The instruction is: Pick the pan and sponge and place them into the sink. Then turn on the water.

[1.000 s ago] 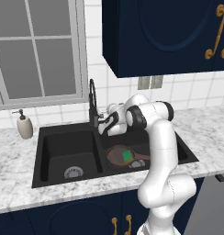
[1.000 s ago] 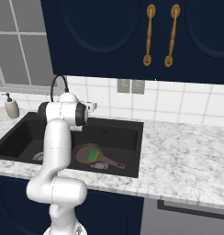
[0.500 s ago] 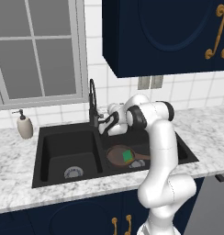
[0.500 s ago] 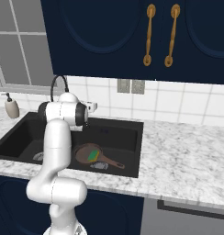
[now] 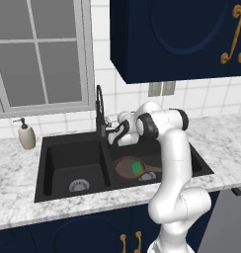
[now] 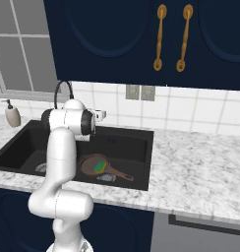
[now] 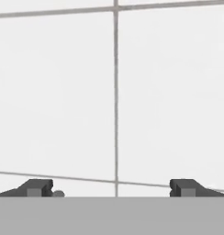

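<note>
The reddish-brown pan (image 5: pixel 126 168) lies in the right basin of the black sink (image 5: pixel 42 154), its thin handle pointing right. The green sponge (image 5: pixel 137 167) rests inside the pan; from the other side the sponge (image 6: pixel 99 168) sits on the pan (image 6: pixel 91 162) as well. My gripper (image 5: pixel 112 132) hovers above the sink's back rim, just right of the black gooseneck faucet (image 5: pixel 99 109), facing the tiled wall. Its fingertips (image 7: pixel 36 187) stand wide apart, so the gripper (image 7: pixel 111 188) is open and holds nothing. No stream shows under the faucet (image 6: pixel 62 90).
A cream soap dispenser (image 5: pixel 26 136) stands on the marble counter left of the sink. Silver drains (image 5: pixel 79 185) sit in the basins. A window is behind the faucet, and dark blue cabinets (image 6: pixel 141 39) hang above. White tile wall (image 7: pixel 169 92) is close ahead of the hand.
</note>
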Robot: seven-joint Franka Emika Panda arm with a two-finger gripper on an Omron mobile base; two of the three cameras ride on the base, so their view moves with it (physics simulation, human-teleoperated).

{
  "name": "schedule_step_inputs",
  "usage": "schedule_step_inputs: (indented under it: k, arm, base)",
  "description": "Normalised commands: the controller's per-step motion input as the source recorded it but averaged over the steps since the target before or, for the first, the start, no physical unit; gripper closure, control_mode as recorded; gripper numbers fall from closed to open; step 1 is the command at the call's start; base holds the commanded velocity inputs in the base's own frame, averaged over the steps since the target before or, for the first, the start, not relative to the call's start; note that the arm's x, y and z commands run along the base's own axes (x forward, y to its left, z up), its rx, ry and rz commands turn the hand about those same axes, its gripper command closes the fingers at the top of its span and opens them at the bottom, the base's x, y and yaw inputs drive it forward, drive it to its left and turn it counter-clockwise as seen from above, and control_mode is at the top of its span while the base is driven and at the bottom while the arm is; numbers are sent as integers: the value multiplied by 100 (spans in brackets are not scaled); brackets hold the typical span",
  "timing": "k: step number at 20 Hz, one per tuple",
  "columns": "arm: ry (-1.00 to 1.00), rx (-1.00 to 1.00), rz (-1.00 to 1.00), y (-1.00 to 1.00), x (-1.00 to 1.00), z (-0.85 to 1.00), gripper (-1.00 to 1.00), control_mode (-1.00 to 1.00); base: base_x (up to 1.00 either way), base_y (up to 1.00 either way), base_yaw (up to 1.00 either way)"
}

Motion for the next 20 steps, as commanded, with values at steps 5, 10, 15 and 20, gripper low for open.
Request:
schedule_step_inputs:
  k: [5,10,15,20]
  arm:
    - [-6,4,0,-100,-1,-18,-100,-100]
    - [-6,4,0,-100,-2,-22,-100,-100]
    - [-5,3,0,-99,0,-23,-100,-100]
    - [-4,1,0,-87,0,-29,-100,-100]
  base:
    - [0,0,0]
    - [0,0,0]
    - [0,0,0]
    - [0,0,0]
